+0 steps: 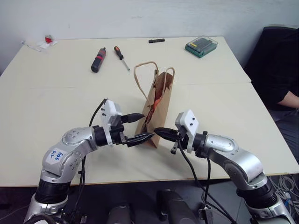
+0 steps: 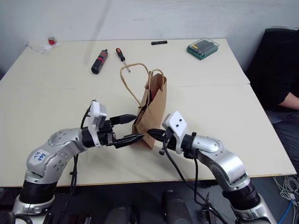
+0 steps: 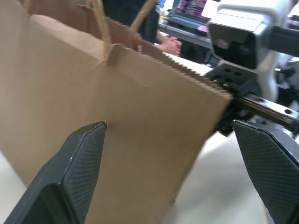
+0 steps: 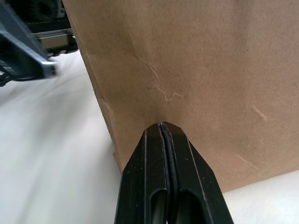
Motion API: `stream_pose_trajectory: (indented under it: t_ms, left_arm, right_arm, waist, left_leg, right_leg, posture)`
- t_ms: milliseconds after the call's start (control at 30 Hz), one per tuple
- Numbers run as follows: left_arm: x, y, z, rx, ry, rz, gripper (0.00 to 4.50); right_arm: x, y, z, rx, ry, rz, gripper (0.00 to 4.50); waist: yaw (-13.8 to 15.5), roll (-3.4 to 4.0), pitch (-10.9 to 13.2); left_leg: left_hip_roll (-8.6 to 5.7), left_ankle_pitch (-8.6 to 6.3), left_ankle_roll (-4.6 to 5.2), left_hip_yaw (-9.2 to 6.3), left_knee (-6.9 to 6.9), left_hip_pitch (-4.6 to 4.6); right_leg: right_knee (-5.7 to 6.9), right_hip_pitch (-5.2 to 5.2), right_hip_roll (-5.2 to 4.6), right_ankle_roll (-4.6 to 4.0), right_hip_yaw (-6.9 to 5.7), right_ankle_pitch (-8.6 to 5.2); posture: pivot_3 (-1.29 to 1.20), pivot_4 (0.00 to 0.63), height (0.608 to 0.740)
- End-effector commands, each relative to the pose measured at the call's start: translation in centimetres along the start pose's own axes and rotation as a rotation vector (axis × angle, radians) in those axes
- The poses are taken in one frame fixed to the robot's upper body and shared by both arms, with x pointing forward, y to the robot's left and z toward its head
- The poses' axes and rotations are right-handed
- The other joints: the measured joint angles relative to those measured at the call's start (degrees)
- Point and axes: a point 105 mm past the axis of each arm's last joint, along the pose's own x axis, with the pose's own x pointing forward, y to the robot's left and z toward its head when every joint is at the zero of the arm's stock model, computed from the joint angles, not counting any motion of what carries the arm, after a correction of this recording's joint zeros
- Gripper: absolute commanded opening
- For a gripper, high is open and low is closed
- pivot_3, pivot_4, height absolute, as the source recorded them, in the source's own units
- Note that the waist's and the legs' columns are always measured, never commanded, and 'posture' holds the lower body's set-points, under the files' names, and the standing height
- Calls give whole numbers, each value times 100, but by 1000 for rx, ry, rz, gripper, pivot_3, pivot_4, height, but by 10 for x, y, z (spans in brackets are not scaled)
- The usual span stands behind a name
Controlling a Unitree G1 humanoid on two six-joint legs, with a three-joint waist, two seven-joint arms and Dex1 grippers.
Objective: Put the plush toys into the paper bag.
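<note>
A lab or workshop room, pale worktable [image 1: 56, 102] against a plain wall, screwdrivers [image 1: 122, 58] and a green bit case [image 1: 201, 46] along the upper frame, person's arm [image 1: 288, 99] at right edge

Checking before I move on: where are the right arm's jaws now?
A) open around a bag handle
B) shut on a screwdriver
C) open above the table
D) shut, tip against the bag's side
D: the right wrist view shows the right gripper with jaws pressed together, tip meeting the paper bag.
</note>
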Motion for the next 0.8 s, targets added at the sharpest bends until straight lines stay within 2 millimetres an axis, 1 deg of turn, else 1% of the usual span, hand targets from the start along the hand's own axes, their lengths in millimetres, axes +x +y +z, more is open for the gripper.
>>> stream_pose_trajectory:
  t_ms: [33,67,167,300,433,567,600,667,733,800]
  left_arm:
    - [5,4,3,26,-33,67,4500]
    - [6,5,2,20,-35,78,4500]
    - [12,5,-3,15,-33,71,3883]
    - [13,8,-8,12,-31,75,2646]
    - [14,11,-10,17,-32,80,1267]
    - [14,14,-10,33,-37,49,22]
    - [14,15,-8,41,-38,35,22]
    - [12,18,-1,72,-46,-39,22]
    - [10,19,7,87,-51,-122,0]
    - [9,13,14,95,-35,-274,0]
  right_arm:
    - [3,1,5,-50,-19,26,39]
    - [3,1,4,-52,-16,28,39]
    - [1,1,4,-55,-16,32,0]
    - [-4,0,5,-62,-20,27,0]
    - [-9,-2,6,-66,-23,23,0]
    - [-20,-4,11,-80,-32,8,0]
    - [-23,-4,12,-86,-35,2,0]
    - [-41,-7,20,-99,-40,-37,0]
    - [-60,0,26,-85,-37,-19,389]
    - [-87,13,33,-81,-13,24,928]
  waist:
    - [1,0,0]
    - [2,0,0]
    - [2,0,0]
    - [2,0,0]
    - [3,0,0]
    - [13,0,0]
    - [18,0,0]
    - [46,0,0]
    - [103,0,0]
    - [143,1,1]
  left_leg:
    - [0,0,0,0,0,0]
    - [0,0,0,0,0,1]
    - [0,0,0,-1,0,2]
    - [0,0,0,-1,0,3]
    - [0,0,0,-2,0,4]
    - [-1,0,1,-3,1,4]
    - [-1,0,1,-3,2,5]
    - [-2,0,1,-4,3,5]
    - [-3,0,1,-7,3,3]
    - [-3,-1,2,-7,3,2]
  right_leg:
    - [0,0,0,0,0,0]
    - [0,1,0,0,-1,0]
    - [0,2,0,0,-1,0]
    - [0,3,0,0,-3,0]
    - [0,6,-1,0,-4,0]
    - [-1,8,-1,0,-5,0]
    - [-1,9,-2,1,-5,1]
    - [-1,10,-2,1,-8,1]
    - [-2,10,-1,1,-12,1]
    - [-6,11,-1,1,-13,1]
  posture:
    - [0,150,740]
    - [0,150,740]
    - [0,150,740]
    - [0,150,740]
    - [0,150,740]
    - [0,150,740]
    - [0,150,740]
    - [0,150,740]
    - [0,150,740]
    - [0,150,740]
